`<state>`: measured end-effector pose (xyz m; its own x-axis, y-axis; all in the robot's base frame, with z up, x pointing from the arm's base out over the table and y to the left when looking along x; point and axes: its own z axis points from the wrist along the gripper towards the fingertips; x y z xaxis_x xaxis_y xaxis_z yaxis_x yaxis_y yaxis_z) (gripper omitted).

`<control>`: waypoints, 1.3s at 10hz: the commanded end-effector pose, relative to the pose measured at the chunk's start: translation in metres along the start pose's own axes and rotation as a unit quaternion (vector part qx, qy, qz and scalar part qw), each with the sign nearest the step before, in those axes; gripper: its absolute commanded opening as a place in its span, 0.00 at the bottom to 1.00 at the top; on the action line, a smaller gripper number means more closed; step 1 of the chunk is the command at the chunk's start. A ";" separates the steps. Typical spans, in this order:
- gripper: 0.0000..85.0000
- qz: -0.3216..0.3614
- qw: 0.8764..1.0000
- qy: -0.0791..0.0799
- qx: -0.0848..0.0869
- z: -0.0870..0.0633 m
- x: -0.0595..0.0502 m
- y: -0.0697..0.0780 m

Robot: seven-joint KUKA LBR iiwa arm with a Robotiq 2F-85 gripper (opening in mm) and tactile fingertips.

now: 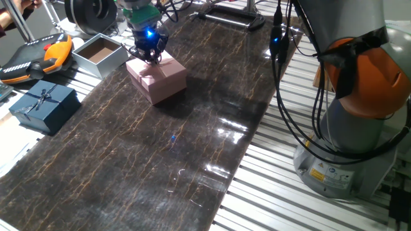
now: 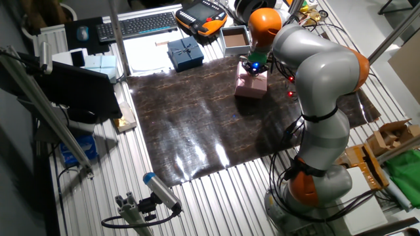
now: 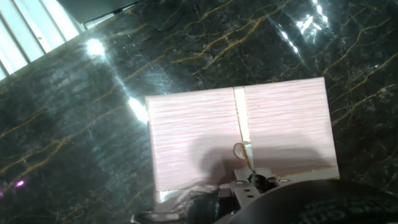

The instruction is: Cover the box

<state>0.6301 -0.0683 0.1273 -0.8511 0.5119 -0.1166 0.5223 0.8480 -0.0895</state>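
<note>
Lid (image 3: pixel 239 143) is seen seated on the box (image 1: pixel 157 77), on the counter (image 1: pixel 160 160) right of the grey box (image 1: pixel 99 55). Tool (image 1: pixel 149 56) is at the lid's top; jaw width cannot be told. Step judged: seating/release. Next: lid freed, lift straight up. Ribbon line runs away from the tool; footprint near-square, no clear long axis.

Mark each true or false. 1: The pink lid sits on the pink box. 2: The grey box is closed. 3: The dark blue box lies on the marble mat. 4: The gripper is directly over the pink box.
1: True. The lid covers the pink box.
2: False. The grey box is open, its brown inside showing.
3: False. The dark blue box rests on the slatted table, beside the marble mat.
4: True. The gripper is at the lid's top.
</note>
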 end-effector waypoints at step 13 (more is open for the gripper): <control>0.01 0.007 1.000 -0.005 0.009 0.000 -0.001 0.003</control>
<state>0.6331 -0.0660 0.1268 -0.8430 0.5227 -0.1272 0.5355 0.8380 -0.1054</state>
